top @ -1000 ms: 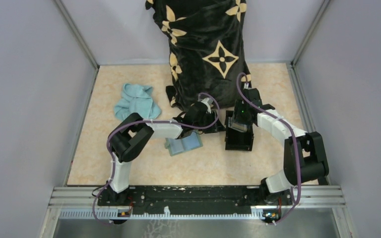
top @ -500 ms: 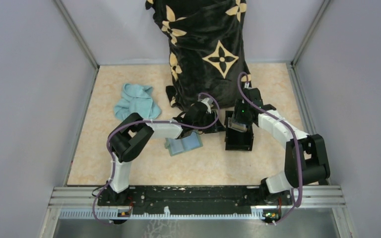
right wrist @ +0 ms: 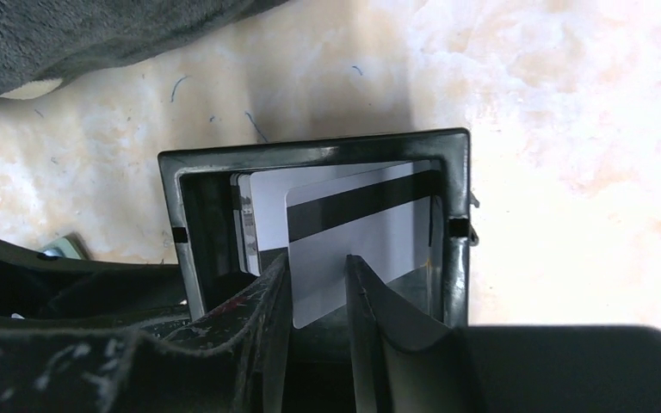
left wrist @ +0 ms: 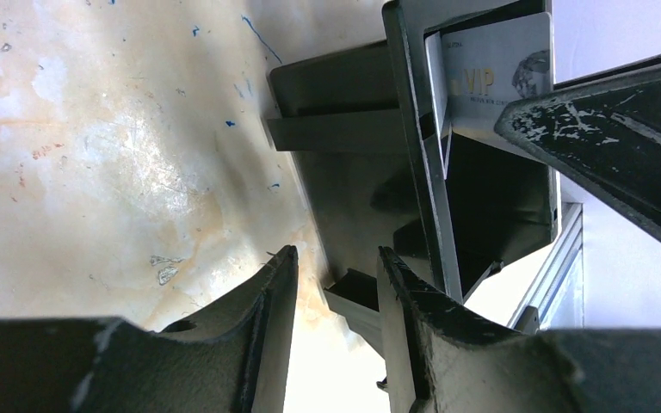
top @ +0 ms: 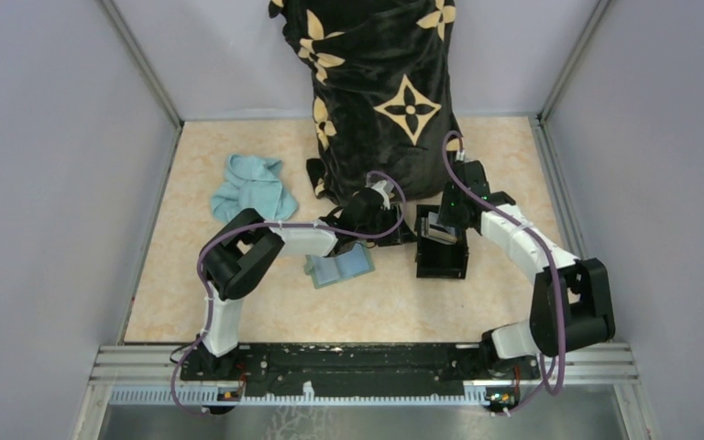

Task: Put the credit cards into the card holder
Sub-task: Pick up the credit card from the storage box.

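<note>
Before the big black flowered drape (top: 380, 101), the right arm (top: 513, 234) has slightly shifted its wrist back and its elbow outward. The black box (top: 442, 261) still holds the cards (right wrist: 361, 241). The green wallet (top: 339, 268) lies open nearby, seemingly unfilled. The right pincer (right wrist: 318, 292), narrowly parted, straddles a striped card's corner. The left pincer (left wrist: 336, 292) waits open and empty.
</note>
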Action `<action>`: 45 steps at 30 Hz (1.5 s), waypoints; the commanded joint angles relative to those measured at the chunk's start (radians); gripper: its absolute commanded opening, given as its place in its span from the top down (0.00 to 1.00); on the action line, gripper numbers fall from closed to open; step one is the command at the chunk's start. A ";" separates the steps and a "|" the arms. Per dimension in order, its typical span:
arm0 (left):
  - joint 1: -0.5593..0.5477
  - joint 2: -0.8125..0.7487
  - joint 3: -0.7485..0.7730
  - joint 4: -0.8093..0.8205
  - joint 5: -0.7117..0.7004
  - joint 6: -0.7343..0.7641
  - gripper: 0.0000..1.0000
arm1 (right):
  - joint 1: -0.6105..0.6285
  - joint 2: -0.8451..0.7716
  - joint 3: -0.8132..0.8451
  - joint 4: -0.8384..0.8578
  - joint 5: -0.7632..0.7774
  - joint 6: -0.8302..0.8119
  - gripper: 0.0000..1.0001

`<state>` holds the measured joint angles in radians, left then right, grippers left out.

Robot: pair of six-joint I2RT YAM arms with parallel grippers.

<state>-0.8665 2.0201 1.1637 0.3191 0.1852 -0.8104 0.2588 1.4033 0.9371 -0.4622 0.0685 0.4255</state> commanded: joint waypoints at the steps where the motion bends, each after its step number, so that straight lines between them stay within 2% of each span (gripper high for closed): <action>1: 0.006 -0.009 0.000 0.038 0.013 0.005 0.54 | -0.003 -0.064 0.059 -0.040 0.093 -0.039 0.73; 5: 0.005 -0.036 -0.018 0.033 -0.003 0.015 0.54 | -0.003 -0.082 0.074 -0.072 0.148 -0.058 0.80; 9: 0.005 -0.076 -0.040 0.011 -0.031 0.035 0.51 | -0.001 -0.097 0.082 -0.093 0.180 -0.073 0.95; 11: 0.006 -0.098 -0.056 0.003 -0.046 0.043 0.50 | 0.000 -0.104 0.087 -0.106 0.199 -0.081 0.98; 21: 0.009 -0.253 -0.123 -0.066 -0.148 0.089 0.47 | 0.064 -0.200 0.136 -0.181 0.322 -0.102 1.00; 24: 0.009 -0.332 -0.167 -0.072 -0.165 0.092 0.46 | 0.096 -0.259 0.159 -0.206 0.316 -0.097 1.00; 26: 0.009 -0.384 -0.207 -0.065 -0.166 0.090 0.45 | 0.105 -0.305 0.162 -0.211 0.270 -0.090 1.00; 32: 0.020 -0.581 -0.371 0.029 -0.094 0.172 0.40 | 0.111 -0.385 0.164 -0.225 -0.077 -0.098 1.00; 35: 0.059 -0.663 -0.451 0.125 0.084 0.218 0.38 | 0.113 -0.408 0.153 -0.232 -0.227 -0.106 1.00; 39: 0.086 -0.706 -0.479 0.169 0.270 0.251 0.38 | 0.114 -0.427 0.123 -0.222 -0.409 -0.102 1.00; 45: 0.092 -0.704 -0.465 0.189 0.413 0.283 0.37 | 0.114 -0.463 0.041 -0.168 -0.615 -0.064 1.00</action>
<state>-0.7780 1.3300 0.6926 0.4450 0.4404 -0.5789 0.3649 0.9852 1.0191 -0.6922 -0.3401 0.3367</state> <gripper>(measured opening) 0.623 0.008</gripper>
